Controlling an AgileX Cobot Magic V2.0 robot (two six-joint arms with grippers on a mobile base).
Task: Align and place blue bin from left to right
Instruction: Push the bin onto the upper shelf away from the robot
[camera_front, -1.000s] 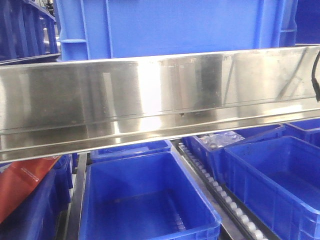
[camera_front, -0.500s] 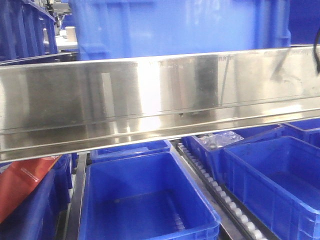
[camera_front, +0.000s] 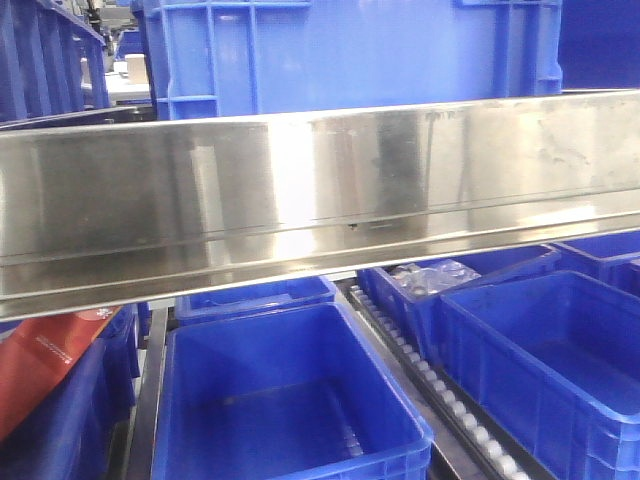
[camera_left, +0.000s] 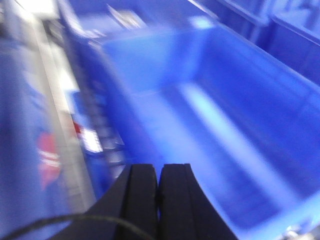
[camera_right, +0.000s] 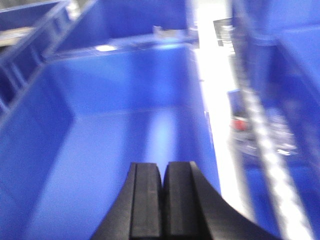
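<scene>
Blue bin (camera_front: 350, 55): sits on the upper level, just behind the steel rail (camera_front: 320, 200), toward the middle and right of the front view; only its ribbed lower wall shows.
Left gripper (camera_left: 158, 182): fingers (camera_left: 142, 192) pressed together, holding nothing, hovering above an open bin interior (camera_left: 210, 125).
Right gripper (camera_right: 164, 187): fingers (camera_right: 147, 200) likewise closed and empty, over another bin interior (camera_right: 115, 140).
Materials: bins are moulded hard plastic, boxy, smooth inside, ribbed rims outside; rail is brushed, reflective metal; roller track (camera_front: 440, 385) of small white wheels runs between the lower bins.
Risk: both wrist views are blurred, so exact position is hard to judge; with closed fingers pushing smooth plastic, the bin could skew or slide crooked.
Risk: a ribbed rim might catch on a neighbouring bin and spoil alignment.
</scene>
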